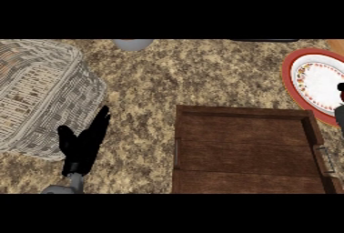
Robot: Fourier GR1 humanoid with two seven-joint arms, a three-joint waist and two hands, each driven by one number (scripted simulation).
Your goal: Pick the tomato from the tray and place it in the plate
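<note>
Head view: right robot hand (340,107) over plate (295,68) (tomato unseen); tray (245,118) below

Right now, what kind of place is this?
Likely a kitchen counter: a speckled stone-look countertop carrying a wooden tray, a red-rimmed plate and a wicker basket.
</note>
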